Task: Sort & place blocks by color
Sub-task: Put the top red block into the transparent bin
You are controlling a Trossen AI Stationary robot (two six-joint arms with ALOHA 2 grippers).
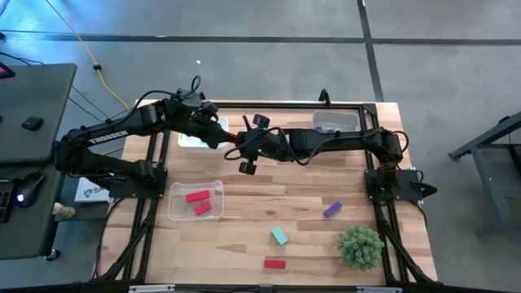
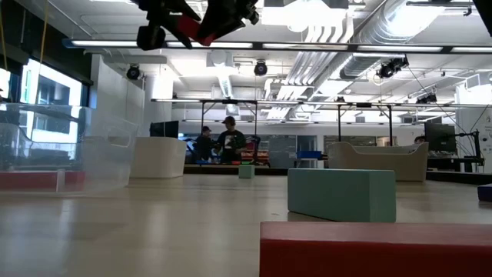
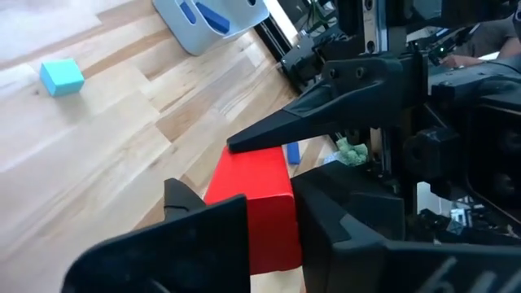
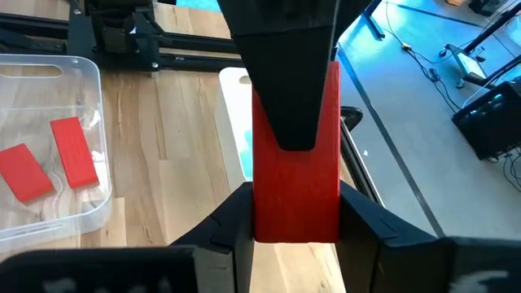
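While both arms meet above the back middle of the worktop (image 1: pixel 244 236), the left hand (image 1: pixel 230 140) and right hand (image 1: pixel 244 144) each clench opposite ends of one red block (image 4: pixel 297 155), held in the air. Clear tray (image 1: pixel 175 213) holds two red blocks (image 1: pixel 197 202). Loose on the worktop: teal block (image 1: pixel 279 236), purple block (image 1: pixel 332 209), another red block (image 1: pixel 274 264), beside a spiky plant (image 1: pixel 360 246).

Pale, smooth wood-grain tabletop (image 1: pixel 244 236); clear glossy plastic tray (image 1: pixel 195 201); matt red block (image 4: pixel 297 175); matt black gripper fingers (image 4: pixel 281 89).
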